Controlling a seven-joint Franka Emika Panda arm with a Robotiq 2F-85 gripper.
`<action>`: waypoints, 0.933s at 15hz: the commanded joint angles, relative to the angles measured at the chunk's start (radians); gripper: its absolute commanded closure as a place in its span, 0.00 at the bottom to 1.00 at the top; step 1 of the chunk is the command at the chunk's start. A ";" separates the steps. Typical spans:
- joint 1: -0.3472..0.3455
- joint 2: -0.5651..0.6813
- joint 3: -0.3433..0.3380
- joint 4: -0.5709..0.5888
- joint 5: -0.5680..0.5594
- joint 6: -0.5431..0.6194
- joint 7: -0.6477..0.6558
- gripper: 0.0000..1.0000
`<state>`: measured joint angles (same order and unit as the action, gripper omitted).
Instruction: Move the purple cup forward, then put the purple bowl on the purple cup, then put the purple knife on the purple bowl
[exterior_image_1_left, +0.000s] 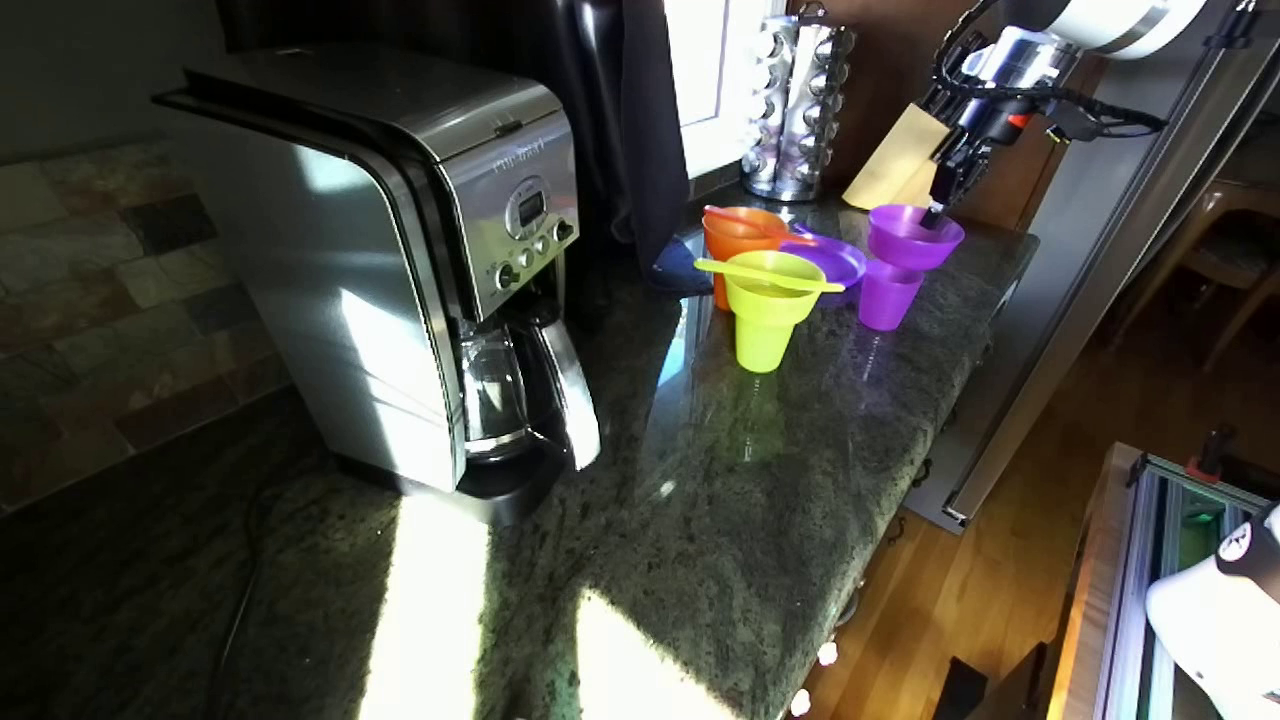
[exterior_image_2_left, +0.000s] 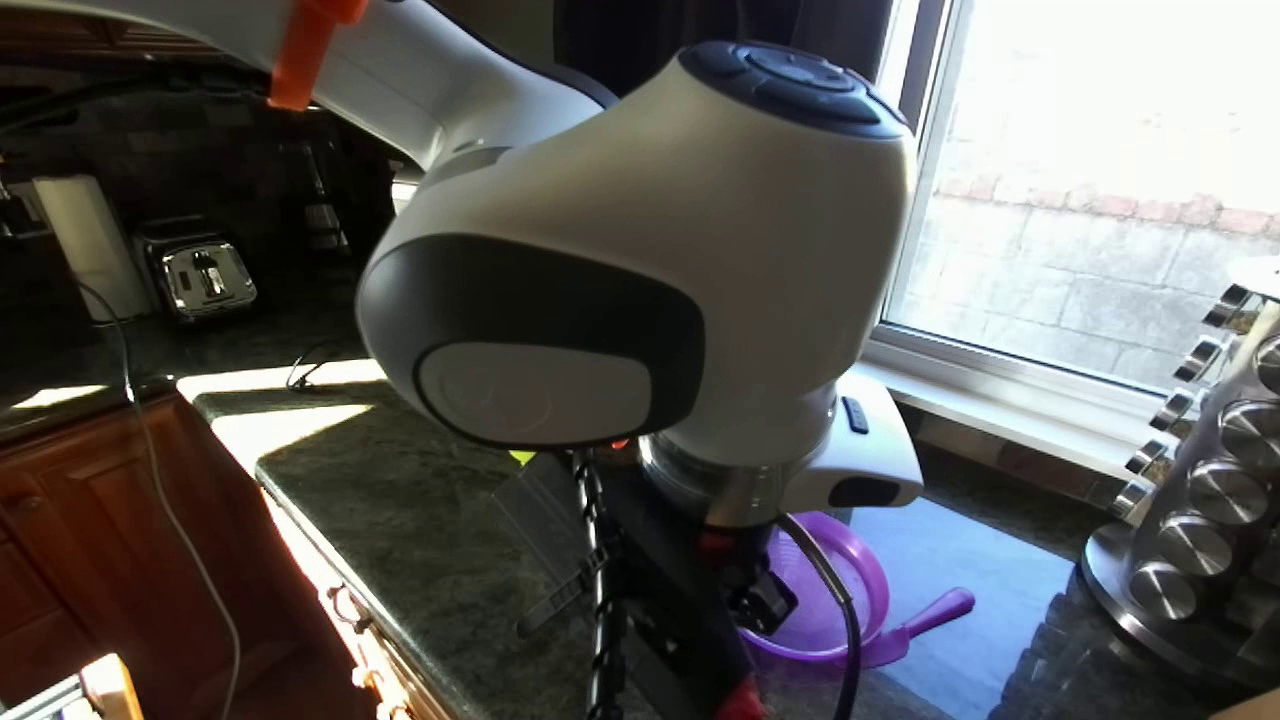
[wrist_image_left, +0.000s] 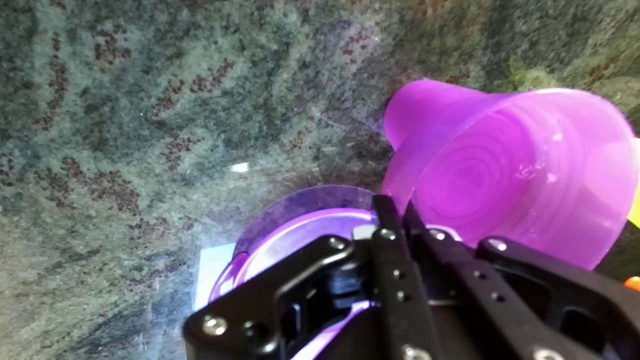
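Note:
My gripper (exterior_image_1_left: 932, 215) is shut on the far rim of the purple bowl (exterior_image_1_left: 910, 245), one finger inside and one outside. In the wrist view the bowl's wall (wrist_image_left: 565, 200) runs between the fingertips (wrist_image_left: 396, 202). The bowl sits at the mouth of the upright purple cup (exterior_image_1_left: 888, 297); I cannot tell whether it rests fully on it. The cup also shows under the bowl in the wrist view (wrist_image_left: 425, 102). The purple knife (exterior_image_2_left: 935, 615) lies beside a purple plate in an exterior view. The arm hides the bowl and cup there.
The purple plate (exterior_image_2_left: 875, 570) is close to the gripper. A yellow-green bowl (exterior_image_1_left: 765, 300) stands on its cup with a yellow-green utensil (exterior_image_1_left: 770, 275) across it. An orange bowl (exterior_image_1_left: 730, 240) stands behind. A spice rack (exterior_image_1_left: 790, 110), knife block (exterior_image_1_left: 895, 155) and coffee maker (exterior_image_1_left: 400, 250) stand on the counter.

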<state>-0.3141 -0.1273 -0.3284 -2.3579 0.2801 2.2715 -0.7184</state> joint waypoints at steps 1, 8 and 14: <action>0.014 -0.040 -0.011 -0.038 -0.026 -0.012 -0.008 0.99; 0.023 -0.045 -0.009 -0.048 -0.036 0.000 -0.002 0.99; 0.027 -0.042 -0.008 -0.052 -0.041 0.004 0.003 0.99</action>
<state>-0.2980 -0.1408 -0.3280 -2.3822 0.2573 2.2715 -0.7192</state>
